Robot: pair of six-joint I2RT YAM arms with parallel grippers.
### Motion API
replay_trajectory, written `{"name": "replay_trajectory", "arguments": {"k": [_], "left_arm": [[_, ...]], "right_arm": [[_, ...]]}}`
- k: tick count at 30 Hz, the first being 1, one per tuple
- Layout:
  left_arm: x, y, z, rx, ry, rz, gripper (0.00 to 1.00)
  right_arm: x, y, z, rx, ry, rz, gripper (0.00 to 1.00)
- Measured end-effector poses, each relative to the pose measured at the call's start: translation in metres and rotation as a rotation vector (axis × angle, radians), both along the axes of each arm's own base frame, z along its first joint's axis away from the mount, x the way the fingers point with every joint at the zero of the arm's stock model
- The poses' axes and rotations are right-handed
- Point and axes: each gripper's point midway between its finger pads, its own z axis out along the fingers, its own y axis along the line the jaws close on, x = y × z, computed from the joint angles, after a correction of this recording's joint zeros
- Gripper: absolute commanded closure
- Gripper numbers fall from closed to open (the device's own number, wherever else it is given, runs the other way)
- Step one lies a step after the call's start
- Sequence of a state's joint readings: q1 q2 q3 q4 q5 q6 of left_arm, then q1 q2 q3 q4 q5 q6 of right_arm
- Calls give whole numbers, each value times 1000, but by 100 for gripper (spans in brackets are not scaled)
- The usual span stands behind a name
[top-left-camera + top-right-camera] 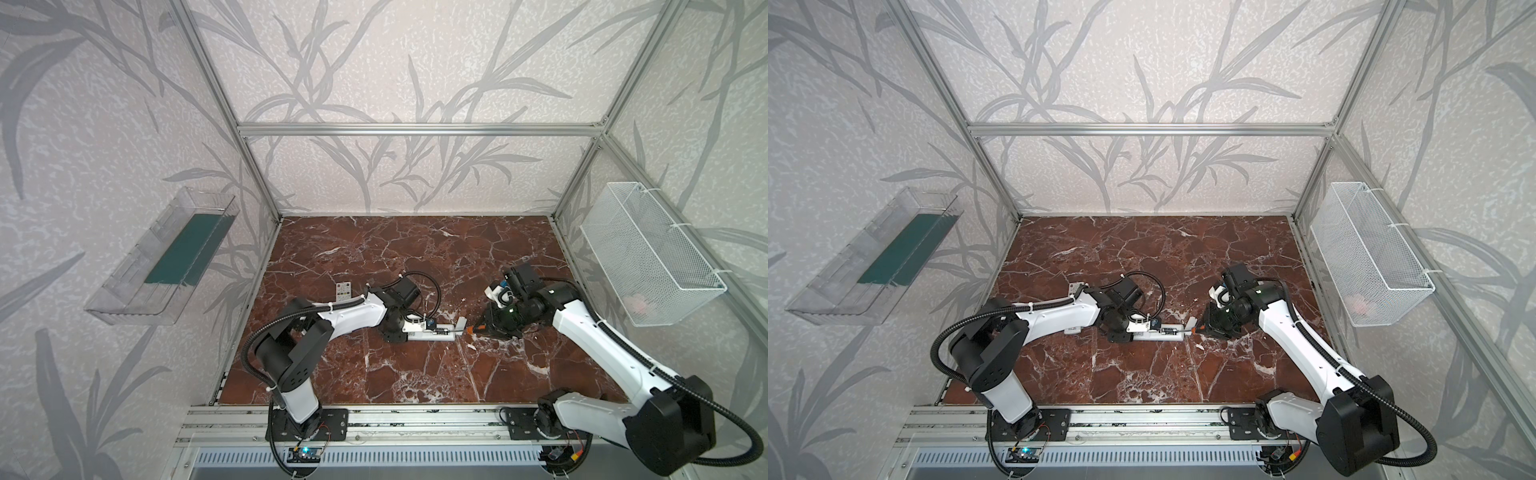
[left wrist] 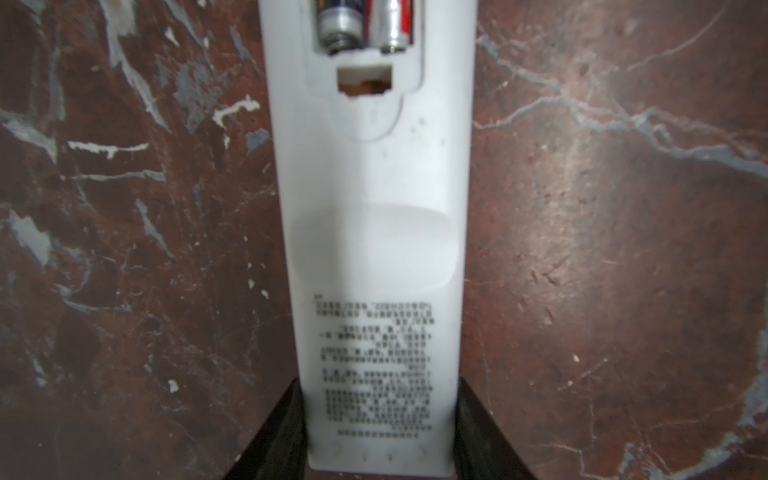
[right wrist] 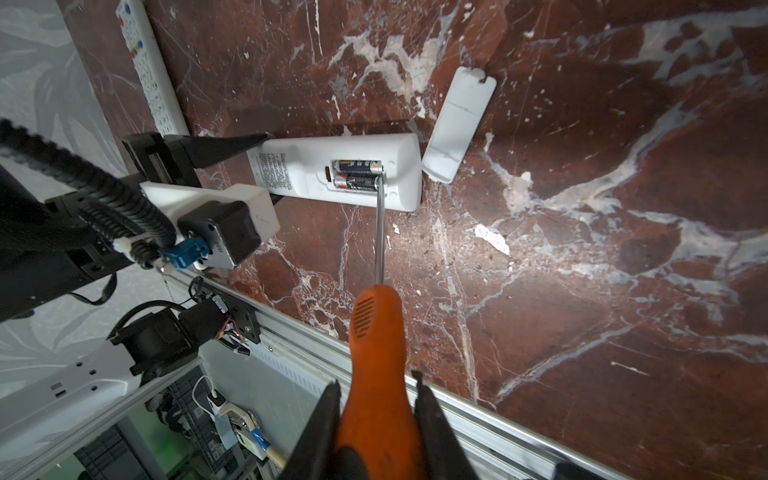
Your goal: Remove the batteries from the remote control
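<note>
Both batteries (image 3: 358, 174) lie side by side in the open bay of the remote (image 3: 291, 174), which rests back-up on the bench (image 3: 582, 291); neither is out yet. My left claw (image 2: 380, 415) is clamped across the remote's label end, pinning it from 9 o'clock. My right claw (image 3: 375, 382) is closed on the orange screwdriver (image 3: 376, 328), reaching in from 3 o'clock with its tip at one battery's end.

I judge this to be the prying step. Next the tip must get under that end and lever it up gently, without skidding.

Only the right wrist view shows where the tip sits. It also shows the loose cover (image 3: 457, 120) plainly, just beside the remote's free end. The left wrist view catches only the batteries' near ends. In the top views they are too small to read, though a second remote (image 1: 343, 291) shows at 10 o'clock.
</note>
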State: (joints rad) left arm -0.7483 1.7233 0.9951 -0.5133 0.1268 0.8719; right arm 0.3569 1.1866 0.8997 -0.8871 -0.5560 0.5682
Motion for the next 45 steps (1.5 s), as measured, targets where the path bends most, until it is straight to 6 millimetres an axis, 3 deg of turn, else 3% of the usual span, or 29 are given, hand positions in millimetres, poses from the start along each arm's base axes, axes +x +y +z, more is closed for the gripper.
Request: {"name": "replay_trajectory", "arguments": {"k": [14, 32, 45], "left_arm": [[0, 0, 0, 6, -2, 5, 100], [0, 1, 0, 11, -5, 9, 100], [0, 1, 0, 14, -8, 9, 100]], "right_arm": [[-5, -3, -2, 113, 23, -114, 100], [-4, -2, 8, 129, -14, -112, 100], [3, 9, 21, 191, -53, -63, 100]]}}
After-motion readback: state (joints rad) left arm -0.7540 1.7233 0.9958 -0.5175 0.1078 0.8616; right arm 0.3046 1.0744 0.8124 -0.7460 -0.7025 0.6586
